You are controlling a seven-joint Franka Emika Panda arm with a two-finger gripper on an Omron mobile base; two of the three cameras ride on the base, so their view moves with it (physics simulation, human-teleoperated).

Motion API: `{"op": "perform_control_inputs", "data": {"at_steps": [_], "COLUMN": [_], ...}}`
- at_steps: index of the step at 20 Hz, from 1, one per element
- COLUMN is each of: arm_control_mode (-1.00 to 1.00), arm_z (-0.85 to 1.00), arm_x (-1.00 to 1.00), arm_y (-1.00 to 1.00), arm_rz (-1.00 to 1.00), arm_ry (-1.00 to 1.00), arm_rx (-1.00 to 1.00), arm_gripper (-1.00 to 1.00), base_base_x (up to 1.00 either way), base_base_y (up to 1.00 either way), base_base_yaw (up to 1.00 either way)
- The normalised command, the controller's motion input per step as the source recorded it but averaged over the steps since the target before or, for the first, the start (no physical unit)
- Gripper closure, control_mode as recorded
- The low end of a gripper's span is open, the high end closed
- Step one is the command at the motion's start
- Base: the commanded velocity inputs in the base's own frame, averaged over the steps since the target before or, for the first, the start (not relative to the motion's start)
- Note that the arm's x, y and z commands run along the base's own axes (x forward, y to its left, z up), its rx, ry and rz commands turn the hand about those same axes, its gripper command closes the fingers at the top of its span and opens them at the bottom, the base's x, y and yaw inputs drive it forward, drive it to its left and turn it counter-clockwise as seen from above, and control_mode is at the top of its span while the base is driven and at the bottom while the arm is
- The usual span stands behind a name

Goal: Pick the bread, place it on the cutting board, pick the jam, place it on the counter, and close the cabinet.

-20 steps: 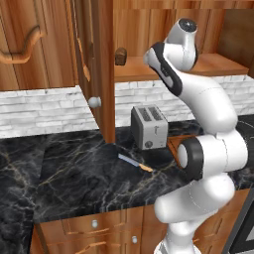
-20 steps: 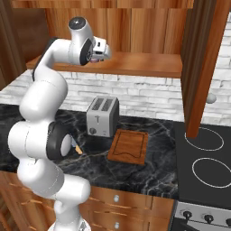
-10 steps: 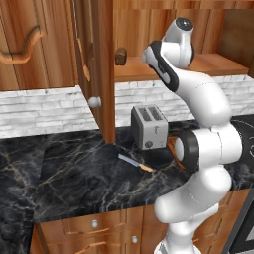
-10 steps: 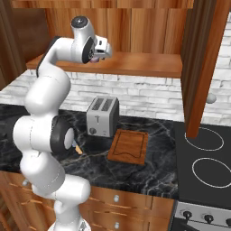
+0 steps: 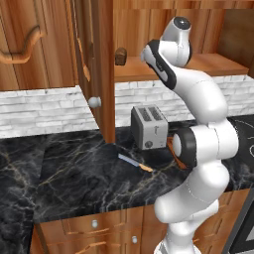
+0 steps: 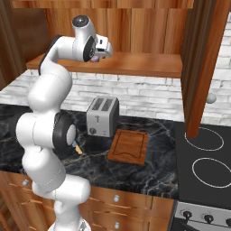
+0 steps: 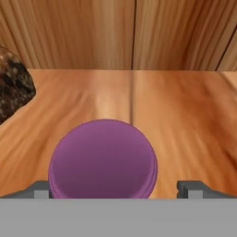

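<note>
Purple round-lidded jam [image 7: 102, 159] on the wooden cabinet [image 7: 185, 106] shelf between the wide-open, empty gripper [image 7: 113, 189] fingertips

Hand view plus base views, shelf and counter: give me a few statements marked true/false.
1. The jam sits between the open fingers of the hand. True.
2. The bread lies on the cutting board. False: it is on the cabinet shelf, and the board is bare.
3. The cabinet doors are shut. False: they stand open.
4. A toaster stands on the counter beside the cutting board. True.
</note>
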Motion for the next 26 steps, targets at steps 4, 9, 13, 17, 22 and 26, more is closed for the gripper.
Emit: {"op": "perform_control_inputs", "data": {"at_steps": [4, 9, 13, 17, 22, 26], "arm_control_mode": [-1.00, -1.00, -1.00, -1.00, -1.00, -1.00], "arm_z": [0.00, 0.00, 0.00, 0.00, 0.00, 0.00], "arm_x": [0.08, 0.01, 0.00, 0.00, -0.21, -0.44], "arm_y": [0.06, 0.08, 0.02, 0.00, -0.03, -0.08], "arm_rz": [0.00, 0.00, 0.00, 0.00, 0.00, 0.00], "arm_ry": [0.00, 0.00, 0.00, 0.00, 0.00, 0.00], "arm_rx": [0.00, 0.00, 0.00, 0.00, 0.00, 0.00], "arm_gripper": [-1.00, 1.00, 1.00, 1.00, 1.00, 1.00], "base_base_x": [0.00, 0.00, 0.00, 0.00, 0.00, 0.00], "base_base_y": [0.00, 0.00, 0.00, 0.00, 0.00, 0.00], "base_base_yaw": [0.00, 0.00, 0.00, 0.00, 0.00, 0.00]}}
